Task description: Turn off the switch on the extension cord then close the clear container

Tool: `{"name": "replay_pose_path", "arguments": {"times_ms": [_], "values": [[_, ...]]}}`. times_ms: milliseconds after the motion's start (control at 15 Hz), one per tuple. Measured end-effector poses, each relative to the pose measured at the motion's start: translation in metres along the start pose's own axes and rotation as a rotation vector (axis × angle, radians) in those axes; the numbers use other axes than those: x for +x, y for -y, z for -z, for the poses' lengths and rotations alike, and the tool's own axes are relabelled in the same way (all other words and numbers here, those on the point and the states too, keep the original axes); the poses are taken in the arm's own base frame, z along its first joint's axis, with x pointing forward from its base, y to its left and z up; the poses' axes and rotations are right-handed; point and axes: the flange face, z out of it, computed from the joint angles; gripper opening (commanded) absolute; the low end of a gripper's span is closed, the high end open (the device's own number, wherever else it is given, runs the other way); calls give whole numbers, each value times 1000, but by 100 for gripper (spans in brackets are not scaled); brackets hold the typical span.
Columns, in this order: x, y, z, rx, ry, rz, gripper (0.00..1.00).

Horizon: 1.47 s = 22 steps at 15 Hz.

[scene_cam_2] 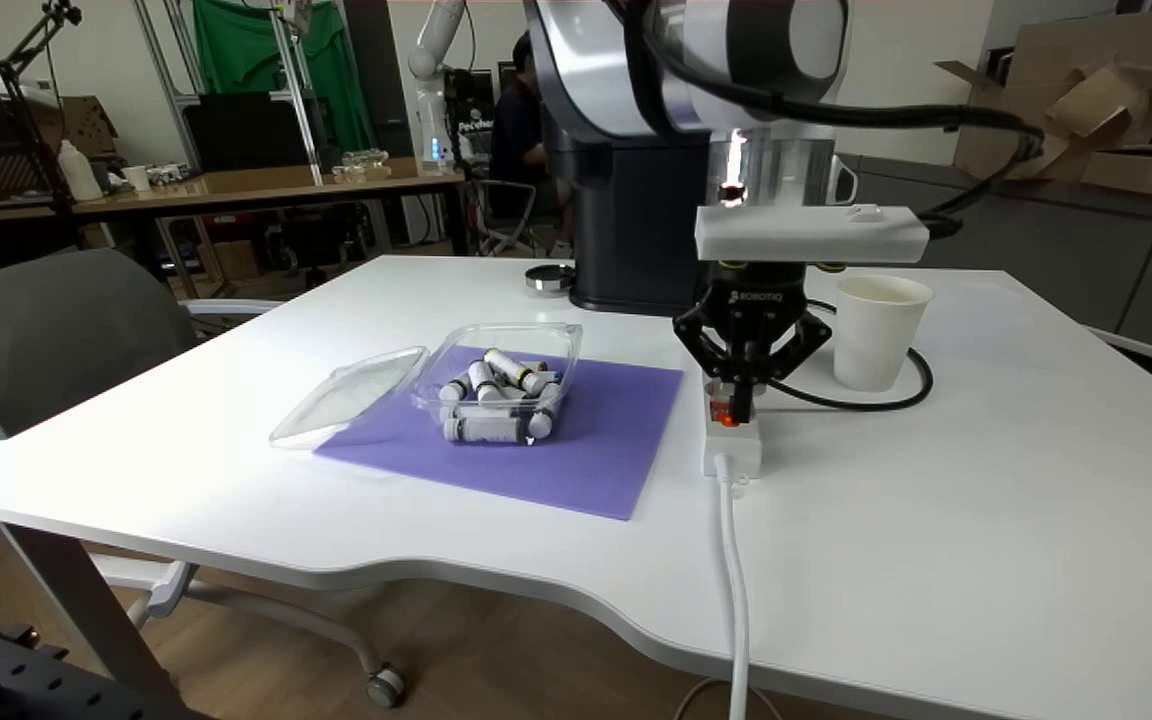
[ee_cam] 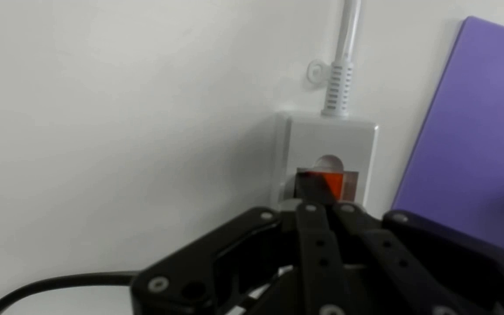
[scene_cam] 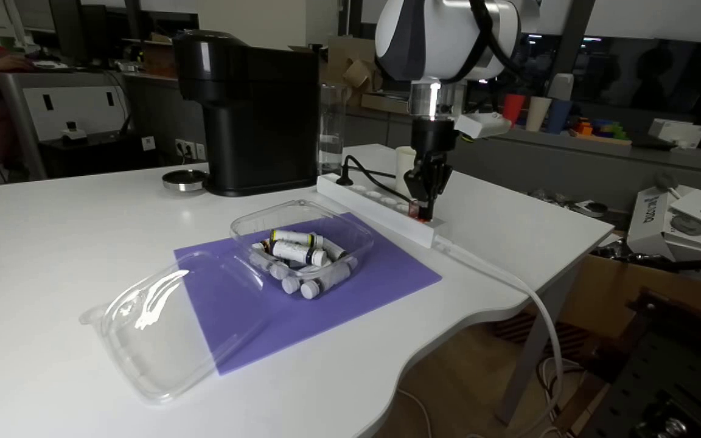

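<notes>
While pincer (scene_cam_2: 741, 408) stands pressed together, black fingertips (ee_cam: 313, 187) touch red switch (ee_cam: 335, 183) on extension cord (ee_cam: 330, 138).

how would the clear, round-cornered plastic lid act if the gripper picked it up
The clear, round-cornered plastic lid looks thin-walled, so it is probably light and may flex when pinched. Its bright glare suggests a smooth surface that could slip.

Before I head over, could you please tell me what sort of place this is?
Probably a robotics lab or office space: a second robot arm stands in the background, with an office chair beside the white table.
</notes>
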Motion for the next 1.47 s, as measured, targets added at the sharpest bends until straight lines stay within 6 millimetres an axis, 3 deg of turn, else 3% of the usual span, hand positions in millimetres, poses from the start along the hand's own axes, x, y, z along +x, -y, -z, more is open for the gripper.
{"name": "replay_pose_path", "arguments": {"times_ms": [333,400,533,933,1133,1267,1467], "values": [[4,11,4,-10,-24,85,0],[5,17,8,-15,-35,108,25],[6,29,21,-23,-53,146,32],[2,69,75,-70,-87,256,73],[3,95,84,-104,-68,356,93],[4,117,80,-126,-59,436,100],[5,157,63,-170,-76,570,100]]}}
